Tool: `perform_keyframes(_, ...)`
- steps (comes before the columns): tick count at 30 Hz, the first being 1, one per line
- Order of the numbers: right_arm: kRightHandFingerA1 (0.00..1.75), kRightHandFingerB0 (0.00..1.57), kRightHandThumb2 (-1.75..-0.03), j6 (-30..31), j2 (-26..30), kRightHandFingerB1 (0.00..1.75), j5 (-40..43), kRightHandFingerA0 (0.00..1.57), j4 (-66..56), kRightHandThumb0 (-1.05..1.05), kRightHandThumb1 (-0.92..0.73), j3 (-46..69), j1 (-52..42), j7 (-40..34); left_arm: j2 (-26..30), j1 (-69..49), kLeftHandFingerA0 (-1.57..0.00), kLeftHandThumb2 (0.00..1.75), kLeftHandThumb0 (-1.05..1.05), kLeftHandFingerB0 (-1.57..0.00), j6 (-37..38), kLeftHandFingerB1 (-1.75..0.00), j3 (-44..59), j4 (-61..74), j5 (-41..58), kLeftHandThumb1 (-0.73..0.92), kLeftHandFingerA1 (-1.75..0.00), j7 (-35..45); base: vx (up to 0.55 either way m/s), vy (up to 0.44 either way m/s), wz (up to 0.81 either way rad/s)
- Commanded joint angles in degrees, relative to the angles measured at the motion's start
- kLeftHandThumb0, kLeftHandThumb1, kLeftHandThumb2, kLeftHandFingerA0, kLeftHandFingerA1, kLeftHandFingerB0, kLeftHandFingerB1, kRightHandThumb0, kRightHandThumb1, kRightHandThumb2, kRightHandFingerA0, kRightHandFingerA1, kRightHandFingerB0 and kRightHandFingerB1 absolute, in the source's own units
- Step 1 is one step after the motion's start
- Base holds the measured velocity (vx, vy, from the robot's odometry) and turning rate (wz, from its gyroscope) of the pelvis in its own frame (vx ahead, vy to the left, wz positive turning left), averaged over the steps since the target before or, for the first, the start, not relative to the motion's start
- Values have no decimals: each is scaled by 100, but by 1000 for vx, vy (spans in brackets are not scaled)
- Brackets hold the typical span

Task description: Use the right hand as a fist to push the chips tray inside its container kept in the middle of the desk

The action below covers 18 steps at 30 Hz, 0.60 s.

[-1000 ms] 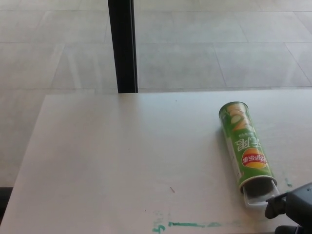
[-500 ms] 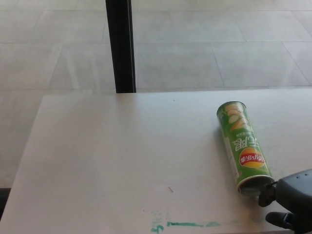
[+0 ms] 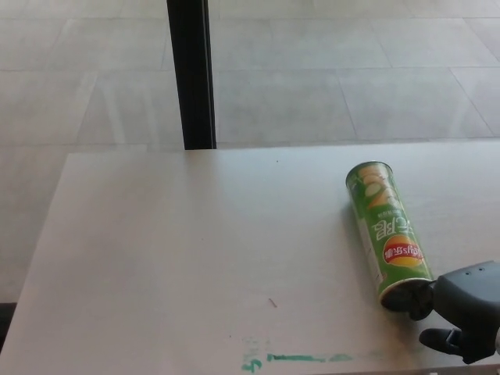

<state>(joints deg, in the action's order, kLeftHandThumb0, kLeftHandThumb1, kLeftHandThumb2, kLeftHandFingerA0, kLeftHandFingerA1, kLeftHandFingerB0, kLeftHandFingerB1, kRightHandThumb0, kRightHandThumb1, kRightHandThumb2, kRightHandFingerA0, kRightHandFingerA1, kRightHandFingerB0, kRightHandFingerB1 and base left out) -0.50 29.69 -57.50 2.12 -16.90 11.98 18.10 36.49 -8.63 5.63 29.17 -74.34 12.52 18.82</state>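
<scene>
A green chips can (image 3: 387, 229) lies on its side on the pale desk (image 3: 180, 258), its closed end pointing away and its open end toward me. My right hand (image 3: 461, 308), black and half open, presses against the open end. The white tray no longer shows; the hand covers only the right part of the can's mouth. My left hand is out of the picture.
A black post (image 3: 190, 74) stands behind the desk's far edge, over a tiled floor. A green smear (image 3: 301, 358) marks the desk near its front edge. The desk's left edge runs diagonally at the picture's left.
My right hand has moved forward against the can's open end. The white tray that stuck out a second ago has slid inside, and the can stayed in place.
</scene>
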Motion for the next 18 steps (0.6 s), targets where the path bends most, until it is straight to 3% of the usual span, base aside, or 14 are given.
perform_keyframes(1, 129, 48, -67, 132, 76, 42, 7, 75, -21, -70, -85, 23, 182, -106, 78, -2, -51, 60, -63, -45, 61, -42, 7, -24, 18, 70, -56, -21, 0, 0, 0)
perform_keyframes(7, 143, 44, -68, 188, 88, 40, 18, 76, -153, -71, -85, 47, 78, -99, 87, -28, -51, 61, -63, -44, 95, -42, -40, 24, 0, 72, -59, -10, 0, 0, 0)
perform_keyframes(15, 146, 40, -70, 126, 281, 39, 64, 77, -336, -71, -83, 200, -5, -163, 44, -8, -48, 62, -61, -43, 19, -43, 48, -25, 102, 70, -56, -44, 0, 0, 0)
perform_keyframes(16, 135, 44, -68, 11, 460, 40, 263, 80, -681, -71, -85, 384, -226, -51, 50, -57, -50, 61, -65, -44, 98, -43, 9, -4, 59, 71, -57, 12, 0, 0, 0)
perform_keyframes(18, 129, 48, -67, -45, 552, 42, 351, 83, -881, -71, -85, 484, -374, -41, 73, -50, -48, 62, -64, -43, 71, -43, -2, 4, 43, 70, -57, 43, 0, 0, 0)
